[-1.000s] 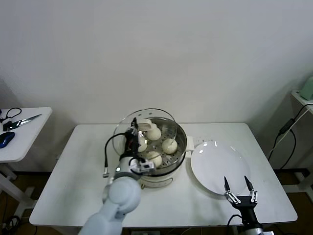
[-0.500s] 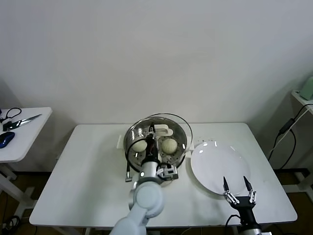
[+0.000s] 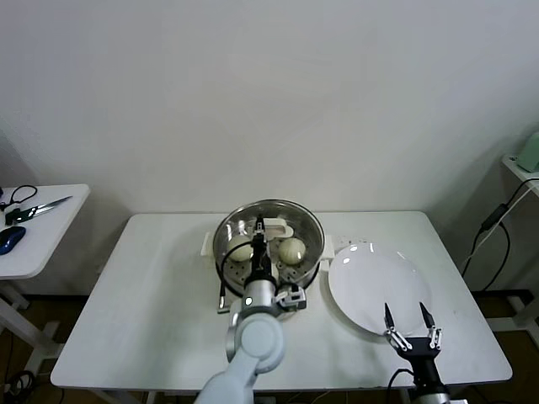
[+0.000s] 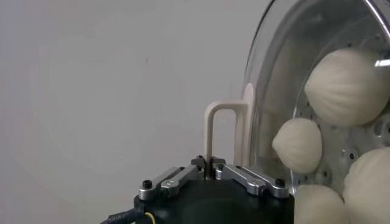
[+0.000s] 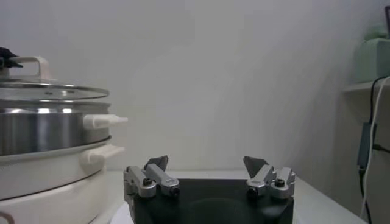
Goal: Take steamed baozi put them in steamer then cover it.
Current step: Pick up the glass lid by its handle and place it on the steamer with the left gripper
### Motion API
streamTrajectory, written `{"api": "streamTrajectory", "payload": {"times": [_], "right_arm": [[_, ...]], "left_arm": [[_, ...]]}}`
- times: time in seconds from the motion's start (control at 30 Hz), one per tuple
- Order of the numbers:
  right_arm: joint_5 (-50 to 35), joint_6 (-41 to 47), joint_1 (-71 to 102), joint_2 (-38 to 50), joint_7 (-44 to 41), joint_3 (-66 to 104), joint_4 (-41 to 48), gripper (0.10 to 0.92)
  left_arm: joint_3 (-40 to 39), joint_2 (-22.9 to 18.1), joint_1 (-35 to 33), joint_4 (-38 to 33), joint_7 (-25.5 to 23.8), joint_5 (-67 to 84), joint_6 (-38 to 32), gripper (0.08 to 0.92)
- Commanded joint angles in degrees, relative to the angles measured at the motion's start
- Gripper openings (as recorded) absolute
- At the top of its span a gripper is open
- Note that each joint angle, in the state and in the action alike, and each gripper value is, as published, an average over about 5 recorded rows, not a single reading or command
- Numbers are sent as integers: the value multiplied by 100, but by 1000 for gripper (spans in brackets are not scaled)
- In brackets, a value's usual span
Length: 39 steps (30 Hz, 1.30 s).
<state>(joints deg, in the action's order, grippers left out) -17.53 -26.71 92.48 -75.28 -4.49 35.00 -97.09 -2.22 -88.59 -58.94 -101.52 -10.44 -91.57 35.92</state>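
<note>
The left arm reaches forward over the middle of the table, its left gripper (image 4: pixel 210 172) pinched tight on the cover's white handle (image 4: pixel 218 135). The right gripper (image 3: pixel 409 324) waits low at the near right edge, fingers spread wide, holding nothing.

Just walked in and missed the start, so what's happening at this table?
The left claw is shut on the white handle of the glass cover, holding it over the steamer on the white table. The right wrist view shows the lid sitting level at the pot's rim. Steamed baozi are already inside. The right claw waits open at the table's near edge, beside the white plate.
</note>
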Motion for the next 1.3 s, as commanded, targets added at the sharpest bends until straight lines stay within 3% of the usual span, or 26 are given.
{"api": "streamTrajectory", "payload": {"times": [0.03, 0.97, 1.3], "right_arm": [[13, -11, 5, -37, -15, -8, 5, 823], [118, 32, 29, -140, -24, -18, -66, 823], [-83, 395, -28, -87, 235, -25, -138, 823]], "left_arm": [[-24, -96, -43, 43, -3, -232, -19, 142], [59, 82, 35, 250, 5, -33, 30, 151], [-6, 173, 50, 71, -164, 194, -8, 404]]}}
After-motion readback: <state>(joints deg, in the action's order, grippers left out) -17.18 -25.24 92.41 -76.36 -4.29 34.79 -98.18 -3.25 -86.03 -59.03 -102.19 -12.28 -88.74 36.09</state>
